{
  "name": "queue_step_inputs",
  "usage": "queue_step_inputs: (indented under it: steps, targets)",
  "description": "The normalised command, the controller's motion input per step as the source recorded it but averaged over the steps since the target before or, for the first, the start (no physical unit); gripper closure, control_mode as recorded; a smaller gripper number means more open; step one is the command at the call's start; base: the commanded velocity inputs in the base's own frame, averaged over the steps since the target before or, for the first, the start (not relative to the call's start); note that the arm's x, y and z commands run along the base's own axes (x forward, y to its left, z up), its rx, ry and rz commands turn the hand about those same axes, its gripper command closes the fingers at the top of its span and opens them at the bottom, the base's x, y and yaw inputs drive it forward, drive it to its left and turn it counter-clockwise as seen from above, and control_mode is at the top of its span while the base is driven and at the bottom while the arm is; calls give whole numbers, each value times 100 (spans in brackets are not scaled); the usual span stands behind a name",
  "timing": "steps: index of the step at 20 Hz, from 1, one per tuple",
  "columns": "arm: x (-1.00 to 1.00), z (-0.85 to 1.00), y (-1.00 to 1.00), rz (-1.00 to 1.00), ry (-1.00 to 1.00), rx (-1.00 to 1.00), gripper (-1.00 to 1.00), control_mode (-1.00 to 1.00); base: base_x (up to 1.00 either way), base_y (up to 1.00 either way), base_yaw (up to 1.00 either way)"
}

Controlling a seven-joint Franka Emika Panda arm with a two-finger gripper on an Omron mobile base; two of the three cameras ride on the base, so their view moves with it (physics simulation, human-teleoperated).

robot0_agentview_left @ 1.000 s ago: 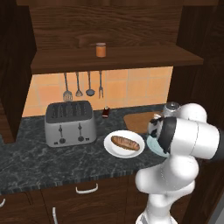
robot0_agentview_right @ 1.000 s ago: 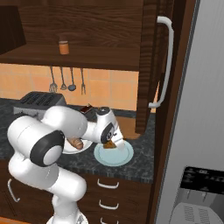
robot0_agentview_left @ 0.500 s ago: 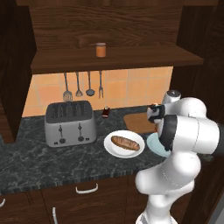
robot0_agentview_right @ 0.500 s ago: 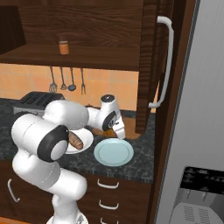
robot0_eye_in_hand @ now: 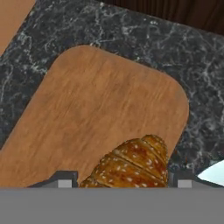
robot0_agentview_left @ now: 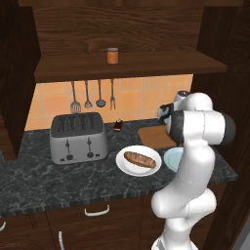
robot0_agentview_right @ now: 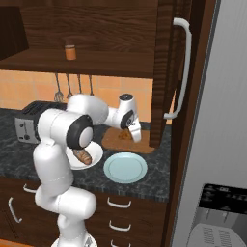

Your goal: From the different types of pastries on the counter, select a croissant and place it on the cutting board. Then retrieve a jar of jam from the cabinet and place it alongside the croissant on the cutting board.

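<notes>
Two base cameras looked forward and down from behind the arm, left and right, both taking in the counter [robot0_agentview_left: 29,180], shelf jar [robot0_agentview_left: 113,55] and board [robot0_agentview_right: 116,140]. The hand camera hung close above that board [robot0_eye_in_hand: 100,118], looking down.

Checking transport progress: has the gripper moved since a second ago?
Yes. In the right base view the gripper, holding the croissant, went from the blue plate back over the cutting board.

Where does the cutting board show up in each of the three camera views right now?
Left base view: cutting board right of centre, partly behind the arm.
Right base view: centre, under the hand.
Hand view: spans the middle, croissant at its lower edge.
Shared landmark: the light-blue plate beside the board.
</notes>
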Motion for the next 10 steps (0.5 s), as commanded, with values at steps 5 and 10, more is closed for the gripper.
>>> queue_step_inputs:
  steps: [5, 10]
  targets:
    - [50, -31, 4, 0, -4, -4, 100, -100, 0, 0, 0]
    - [63, -95, 0, 0, -5, -3, 100, -100, 0, 0, 0]
